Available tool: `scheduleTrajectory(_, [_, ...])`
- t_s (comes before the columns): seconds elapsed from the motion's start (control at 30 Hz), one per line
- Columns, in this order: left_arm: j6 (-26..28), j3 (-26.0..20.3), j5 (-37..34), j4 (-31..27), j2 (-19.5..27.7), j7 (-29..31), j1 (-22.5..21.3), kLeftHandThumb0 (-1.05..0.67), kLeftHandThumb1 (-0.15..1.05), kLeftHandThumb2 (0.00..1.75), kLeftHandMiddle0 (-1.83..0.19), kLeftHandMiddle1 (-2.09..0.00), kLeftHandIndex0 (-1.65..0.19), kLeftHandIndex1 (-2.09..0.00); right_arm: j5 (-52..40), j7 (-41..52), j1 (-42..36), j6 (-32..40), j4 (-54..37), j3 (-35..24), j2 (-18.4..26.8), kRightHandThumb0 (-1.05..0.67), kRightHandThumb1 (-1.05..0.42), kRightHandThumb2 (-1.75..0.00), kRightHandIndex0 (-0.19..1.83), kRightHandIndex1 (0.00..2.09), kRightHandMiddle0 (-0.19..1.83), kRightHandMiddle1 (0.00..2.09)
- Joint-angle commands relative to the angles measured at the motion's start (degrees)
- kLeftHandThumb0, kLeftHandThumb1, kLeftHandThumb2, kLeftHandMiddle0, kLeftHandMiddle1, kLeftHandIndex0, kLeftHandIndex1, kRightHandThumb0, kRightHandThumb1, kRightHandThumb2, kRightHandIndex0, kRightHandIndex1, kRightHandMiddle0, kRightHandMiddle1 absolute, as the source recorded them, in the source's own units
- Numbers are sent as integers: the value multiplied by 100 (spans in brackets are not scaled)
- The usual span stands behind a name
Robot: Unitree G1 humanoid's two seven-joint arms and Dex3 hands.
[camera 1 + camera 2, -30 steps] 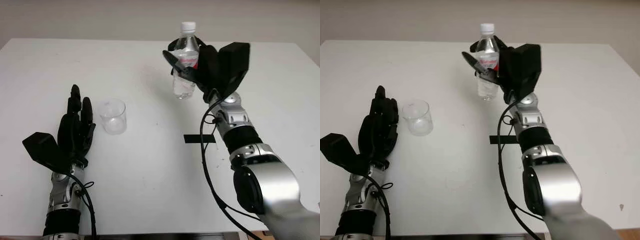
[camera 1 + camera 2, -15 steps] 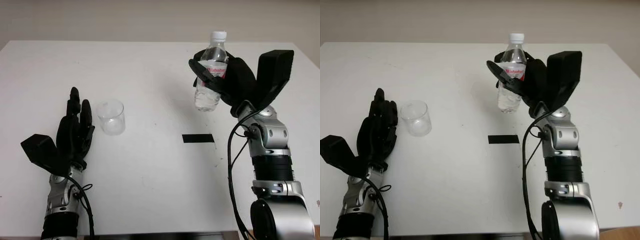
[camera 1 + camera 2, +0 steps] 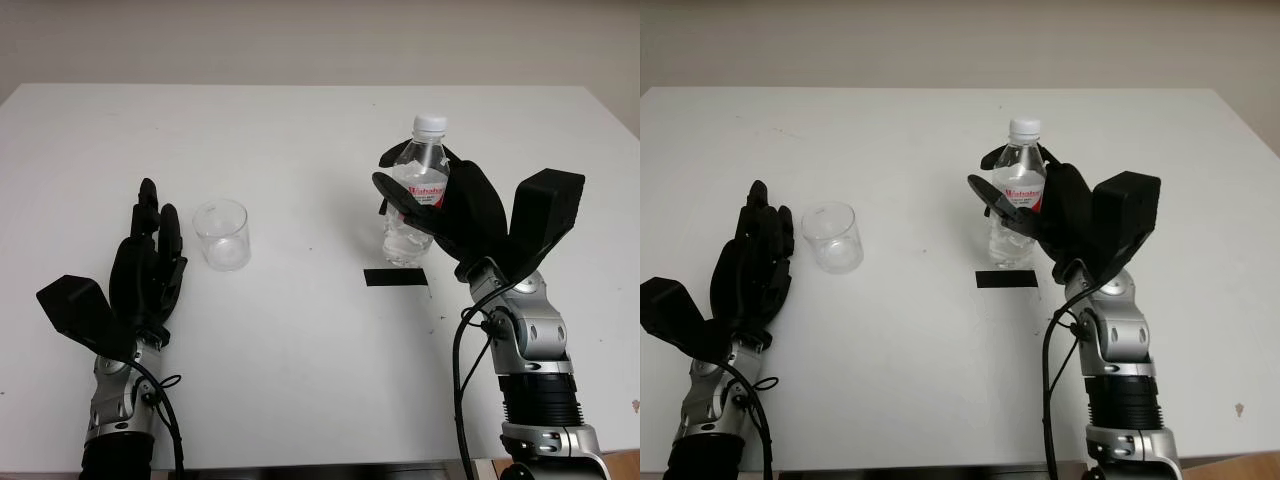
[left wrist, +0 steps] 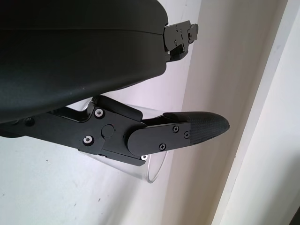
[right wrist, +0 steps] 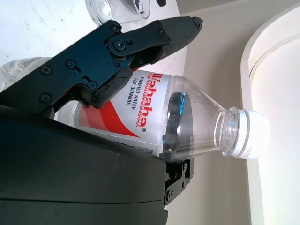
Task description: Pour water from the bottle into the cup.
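Bottle: I see the clear water bottle (image 3: 414,200) upright over the right half of the white table (image 3: 300,130), its base still a little above the table near a short strip of black tape (image 3: 396,278); white cap (image 3: 430,124) on, red-lettered label facing my head camera.
Right hand: my right hand (image 3: 440,210) is wrapped around the bottle's middle, one black finger (image 5: 117,51) crossing the label in my wrist view, the palm shell behind the bottle.
Right arm: it rises from the bottom right edge, silver forearm (image 3: 530,340) below the hand, a black cable (image 3: 462,340) looping beside it.
Cup: the clear cup (image 3: 222,233) stands upright on the left half of the table, well apart from the bottle; I cannot tell from here whether it holds any water.
Left hand: my left hand (image 3: 148,265) is open, holding nothing, just beside the cup on its outer side and not touching it in the head views; my left wrist view shows one fingertip (image 4: 201,129) across the cup's rim (image 4: 157,171).
Table: white, faintly scuffed, backed by a pale wall (image 3: 300,40).
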State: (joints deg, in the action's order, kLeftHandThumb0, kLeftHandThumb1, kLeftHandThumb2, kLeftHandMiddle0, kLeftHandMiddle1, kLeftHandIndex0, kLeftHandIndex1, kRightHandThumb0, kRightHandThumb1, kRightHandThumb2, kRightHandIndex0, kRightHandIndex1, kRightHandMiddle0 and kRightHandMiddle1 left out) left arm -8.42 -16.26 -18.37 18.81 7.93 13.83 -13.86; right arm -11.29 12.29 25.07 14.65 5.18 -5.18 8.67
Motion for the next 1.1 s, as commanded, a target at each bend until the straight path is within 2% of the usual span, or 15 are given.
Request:
scheduleTrajectory(0.0, [56,-38,-38,-39,4,-15,125,-71,105,50,19,-5,19,-5,33,-46,52,-104,22,11,-43,-21,-105,-38,167,209,133,209])
scheduleTrajectory(0.17, [54,-74,-55,-14,38,27,111,-71,105,49,19,-5,19,-5,218,-56,67,-536,352,56,-30,-20,-105,-36,170,209,138,209])
scheduleTrajectory(0.47, [31,-72,6,15,84,19,80,-72,105,48,19,-5,18,-5,250,-177,40,-587,459,5,-42,-19,-105,-35,168,209,139,209])
scheduleTrajectory(0.87, [88,-78,-19,-30,139,69,73,-72,105,49,18,-4,18,-3,238,-104,13,-1085,967,-50,-33,-18,-105,-37,171,209,145,209])
scheduleTrajectory(1.07, [113,-87,-15,-41,153,51,65,-72,105,49,18,-5,18,-4,211,-135,-83,-944,969,-55,-55,-19,-105,-38,170,209,146,209])
